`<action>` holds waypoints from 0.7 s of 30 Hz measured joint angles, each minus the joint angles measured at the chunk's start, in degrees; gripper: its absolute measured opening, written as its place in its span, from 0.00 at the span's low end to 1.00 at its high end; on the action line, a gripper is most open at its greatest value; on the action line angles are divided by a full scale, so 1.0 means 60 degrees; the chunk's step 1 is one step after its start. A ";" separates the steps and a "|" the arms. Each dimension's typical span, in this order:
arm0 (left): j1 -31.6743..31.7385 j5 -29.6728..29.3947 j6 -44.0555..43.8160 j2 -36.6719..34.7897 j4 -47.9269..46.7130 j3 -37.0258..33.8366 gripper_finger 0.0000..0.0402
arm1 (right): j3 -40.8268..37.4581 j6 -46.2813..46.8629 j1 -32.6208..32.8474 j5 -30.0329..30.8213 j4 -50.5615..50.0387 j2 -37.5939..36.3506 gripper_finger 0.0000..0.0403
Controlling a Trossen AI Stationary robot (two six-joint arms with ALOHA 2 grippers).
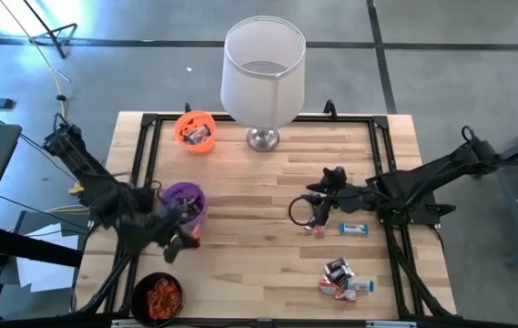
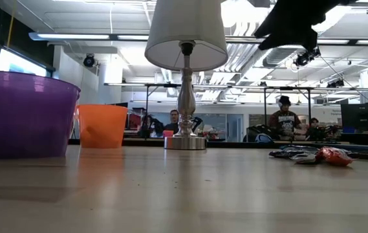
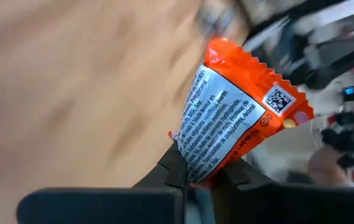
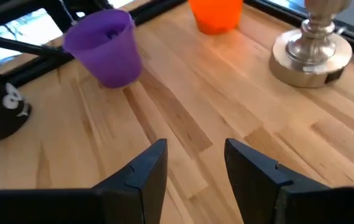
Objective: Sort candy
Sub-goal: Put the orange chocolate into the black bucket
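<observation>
While the left gripper (image 3: 196,177) is pinching one orange-wrapped candy (image 3: 239,121) between its fingertips, white printed back of the wrapper facing its wrist camera, it is sitting near the table's 8 o'clock edge, just at the 5 o'clock side of the purple cup (image 1: 184,202). Loose candy (image 1: 344,280) is lying in a small pile toward 4 o'clock, with a silver-blue piece (image 1: 354,229) and a red piece (image 1: 316,229) just off centre at 3 o'clock. The right gripper (image 4: 192,165) is hovering above those two, fingers parted and gripping nothing. The black cup (image 1: 157,296) at 7 o'clock is holding orange-red wrappers; the orange cup (image 1: 195,131) at 11 o'clock is holding dark ones. A lamp (image 1: 263,77) is standing at 12 o'clock on the wooden table (image 1: 259,264).
</observation>
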 joint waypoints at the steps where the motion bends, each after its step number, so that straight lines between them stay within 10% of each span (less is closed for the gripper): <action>1: -0.0242 0.0401 -0.0861 0.0134 -0.0272 0.0000 0.05 | 0.0000 0.0081 -0.0010 0.0037 -0.0008 0.0104 0.38; 7: -0.1354 0.2734 -0.4684 0.0930 -0.0676 0.0072 0.05 | 0.0000 0.0249 -0.0427 0.0089 0.0012 0.0535 0.38; 21: -0.2532 0.3743 -0.7898 0.3845 -0.4689 0.3366 0.05 | 0.0000 -0.1085 -0.1654 -0.0943 0.0034 0.0653 0.38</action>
